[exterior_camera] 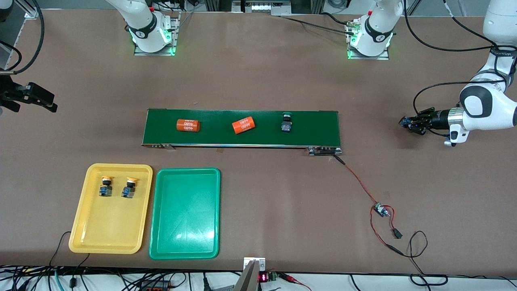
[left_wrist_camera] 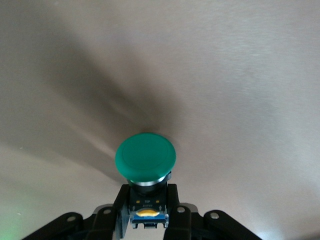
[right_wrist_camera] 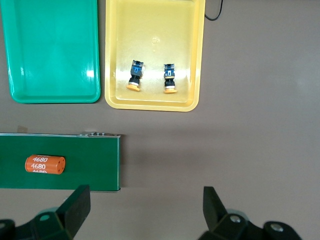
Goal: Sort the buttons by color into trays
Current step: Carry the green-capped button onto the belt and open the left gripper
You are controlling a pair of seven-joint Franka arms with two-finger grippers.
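Observation:
My left gripper (exterior_camera: 406, 121) is shut on a green-capped button (left_wrist_camera: 145, 157) and holds it above the bare table past the left arm's end of the belt; its fingers (left_wrist_camera: 172, 200) clamp the black-and-blue body. Another green-capped button (exterior_camera: 286, 123) stands on the belt. Two yellow-capped buttons (exterior_camera: 106, 186) (exterior_camera: 129, 186) lie in the yellow tray (exterior_camera: 80, 226), and they also show in the right wrist view (right_wrist_camera: 135, 76) (right_wrist_camera: 170, 78). The green tray (exterior_camera: 185, 242) beside it holds nothing. My right gripper (exterior_camera: 48, 101) is open and empty, high over the table at the right arm's end (right_wrist_camera: 145, 200).
The dark-green conveyor belt (exterior_camera: 323, 129) carries two orange cylinders with white print (exterior_camera: 188, 125) (exterior_camera: 244, 125). Red and black wires run from its end to a small board (exterior_camera: 379, 210) lying nearer the camera toward the left arm's end.

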